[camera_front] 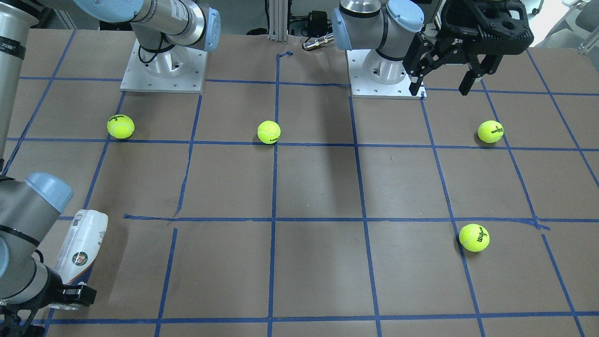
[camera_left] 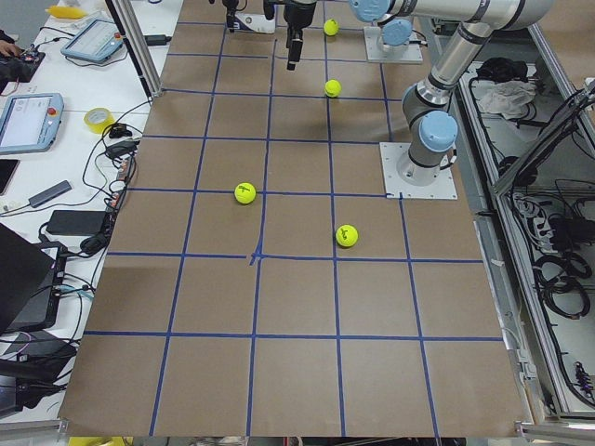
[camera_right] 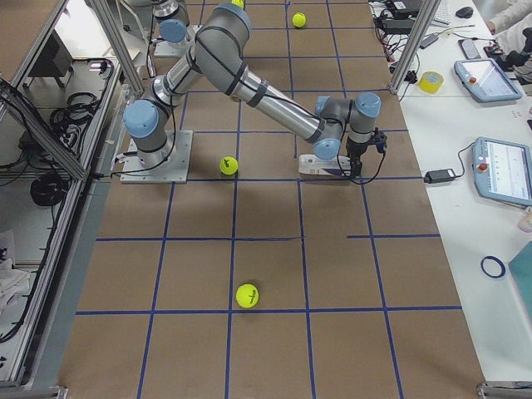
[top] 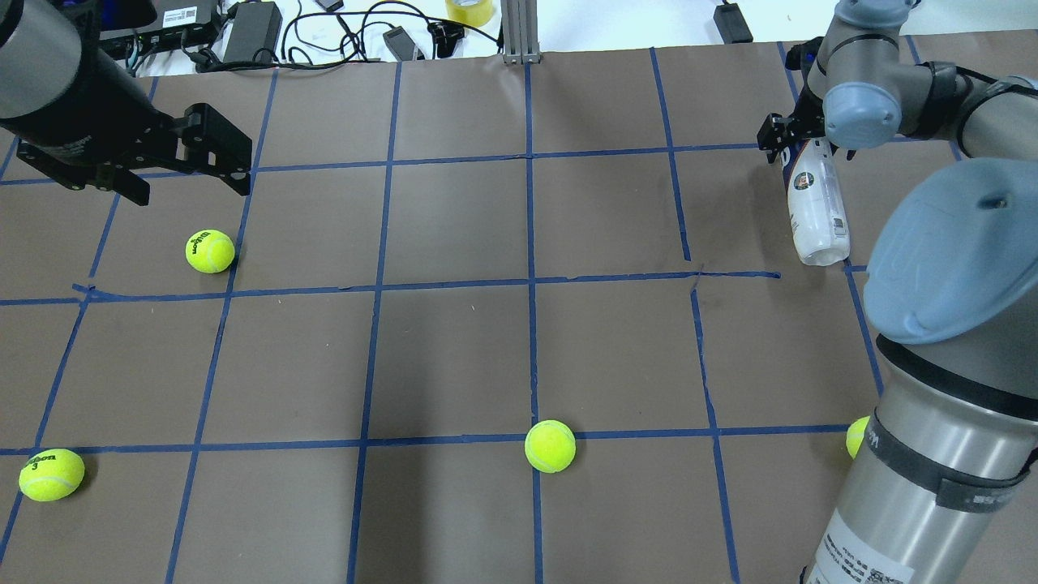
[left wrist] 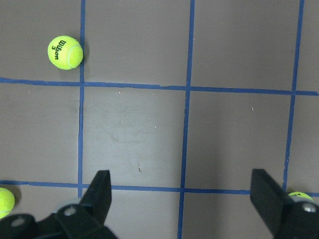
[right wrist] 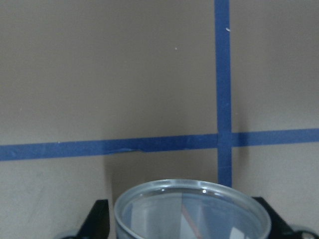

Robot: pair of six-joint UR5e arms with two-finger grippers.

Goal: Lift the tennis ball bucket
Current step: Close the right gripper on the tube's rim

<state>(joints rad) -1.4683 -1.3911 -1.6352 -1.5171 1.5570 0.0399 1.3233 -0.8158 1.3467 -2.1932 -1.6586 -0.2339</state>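
Observation:
The tennis ball bucket (top: 815,212) is a slim clear can with a white label, at the table's far right. My right gripper (top: 788,144) is open around it near its silver rim. It also shows at the lower left of the front-facing view (camera_front: 83,245), tilted, with the gripper (camera_front: 70,297) at its rim end. The right wrist view shows the open rim (right wrist: 192,209) between the two fingers (right wrist: 99,219). I cannot tell whether the can touches the table. My left gripper (top: 182,172) is open and empty, hovering over the far left.
Several yellow-green tennis balls lie apart on the brown table: one (top: 209,251) just below my left gripper, one (top: 51,474) at the near left, one (top: 550,446) near the middle, one (top: 855,436) partly hidden behind my right arm. Cables lie beyond the far edge.

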